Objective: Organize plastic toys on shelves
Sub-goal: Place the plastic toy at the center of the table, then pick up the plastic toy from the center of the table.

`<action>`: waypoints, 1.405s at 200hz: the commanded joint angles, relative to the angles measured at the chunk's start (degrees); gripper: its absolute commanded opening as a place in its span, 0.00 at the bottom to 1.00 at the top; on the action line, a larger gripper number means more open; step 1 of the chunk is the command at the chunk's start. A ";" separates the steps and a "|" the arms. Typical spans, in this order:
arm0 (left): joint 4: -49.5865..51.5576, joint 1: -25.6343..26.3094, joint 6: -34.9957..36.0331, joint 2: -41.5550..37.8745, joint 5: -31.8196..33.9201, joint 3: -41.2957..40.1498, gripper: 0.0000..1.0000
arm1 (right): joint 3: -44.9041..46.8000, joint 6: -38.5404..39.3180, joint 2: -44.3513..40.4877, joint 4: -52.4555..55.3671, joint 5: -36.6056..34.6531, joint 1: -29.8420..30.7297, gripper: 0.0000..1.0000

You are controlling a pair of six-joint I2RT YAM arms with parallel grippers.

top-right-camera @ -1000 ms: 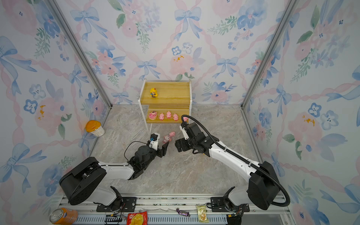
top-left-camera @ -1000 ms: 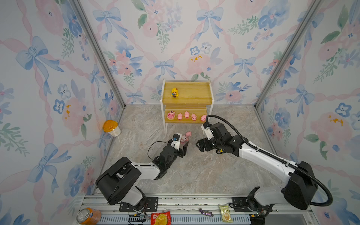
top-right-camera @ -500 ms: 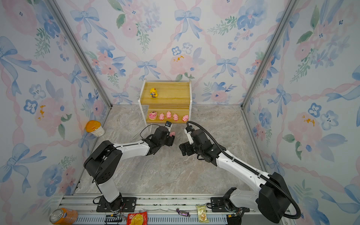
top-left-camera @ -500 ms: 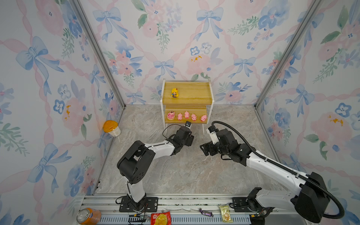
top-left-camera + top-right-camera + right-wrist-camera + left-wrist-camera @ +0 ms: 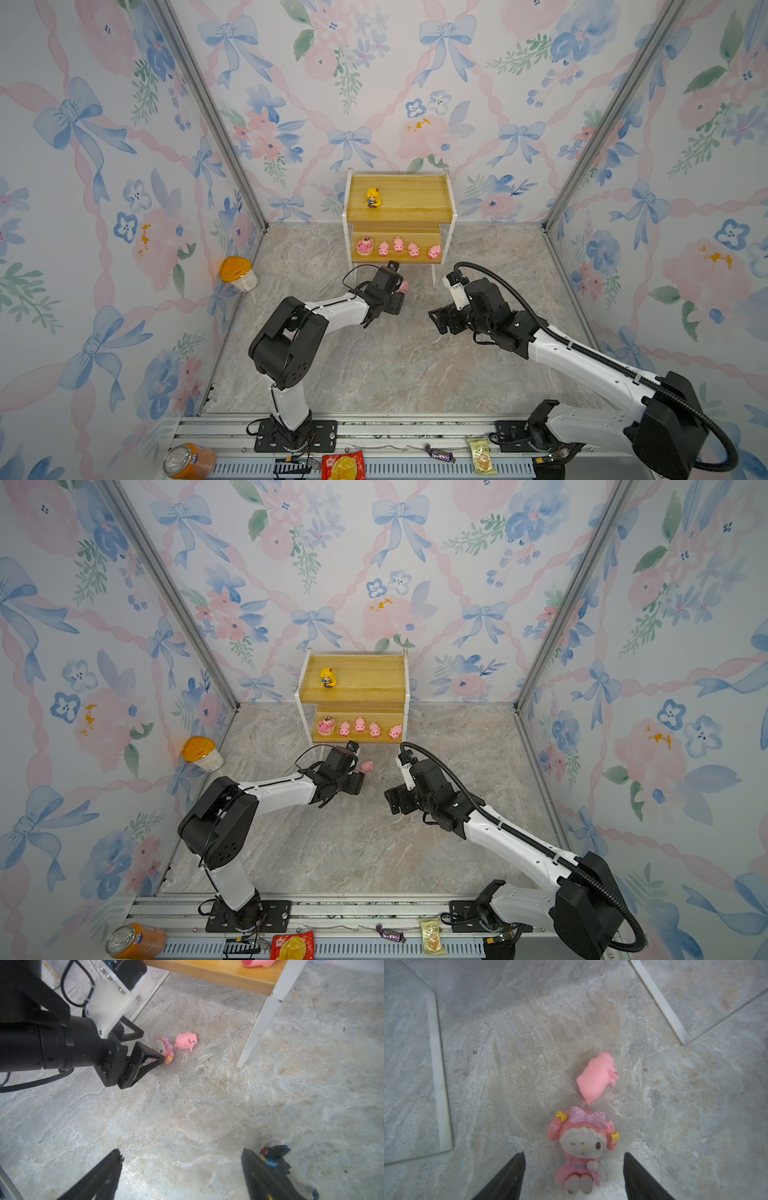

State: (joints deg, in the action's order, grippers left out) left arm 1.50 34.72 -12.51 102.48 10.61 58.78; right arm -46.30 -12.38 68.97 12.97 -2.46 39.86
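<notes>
Top views are both showing, nearest, a can (image 5: pixel 189 460) standing by the front rail (image 5: pixel 415 430) with two packets (image 5: pixel 343 465) and a candy (image 5: pixel 438 453). Beyond the rail both arms are leaning out over the marble floor (image 5: pixel 374 365) toward its middle. The right gripper (image 5: pixel 181 1151) is hovering over bare floor with its fingers (image 5: pixel 99 1176) spread wide and nothing between them. A black-and-yellow creature (image 5: pixel 274 1159) is lying just outside one finger, and whether the two are touching I cannot tell. A little farther in, the left gripper (image 5: pixel 574 1153) is hanging low with its fingers (image 5: pixel 510 1178) standing apart on either side of a pink doll (image 5: pixel 581 1145). That doll is lying face up on the floor with its feet toward the wrist. The left wrist view is showing a gap on each side of it, so nothing is being clamped. Just past the doll's bowed head a loose pig (image 5: pixel 598 1076) is lying tipped on its side. Off by the left wall an orange-lidded cup (image 5: pixel 237 273) is standing. Farthest, against the back wall, the shelves (image 5: pixel 415 199) are standing. Their lower board is carrying a pig on a base (image 5: pixel 364 246) and four pigs (image 5: pixel 398 244) in a row. Their upper board is carrying a blonde doll (image 5: pixel 372 198) near its left end.
</notes>
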 commanded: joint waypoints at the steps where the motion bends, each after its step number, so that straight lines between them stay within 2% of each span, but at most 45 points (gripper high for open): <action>1: 4.25 -0.69 -1.74 -0.46 -3.06 2.04 0.75 | 1.82 1.26 -2.02 -2.34 -2.67 0.56 0.92; 58: 6.74 -0.71 -2.78 1.79 -4.47 4.75 0.74 | 4.20 1.74 -3.28 -4.86 -2.03 1.17 0.92; 146: 12.35 -0.64 0.18 11.23 2.34 14.96 0.77 | 5.52 2.01 -5.29 -5.98 -0.39 1.63 0.93; 182: 12.83 -0.78 1.29 12.94 1.38 16.61 0.76 | 5.48 2.02 -5.24 -6.15 -0.19 1.94 0.93; 212: 12.83 -0.62 1.09 13.70 0.81 15.91 0.68 | 5.53 2.01 -5.38 -6.17 -0.18 2.13 0.93; 239: 12.74 -0.54 0.57 13.50 1.42 14.37 0.47 | 5.52 2.01 -5.47 -6.16 -0.32 2.14 0.93; 281: 11.26 0.33 -0.24 10.29 4.14 12.54 0.39 | 5.42 1.86 -5.38 -6.38 -0.74 2.32 0.93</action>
State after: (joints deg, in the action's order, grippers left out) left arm 12.73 34.50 -12.27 115.13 12.27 73.52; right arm -41.58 -11.07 64.40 7.53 -3.27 41.47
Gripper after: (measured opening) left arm 0.433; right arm 0.932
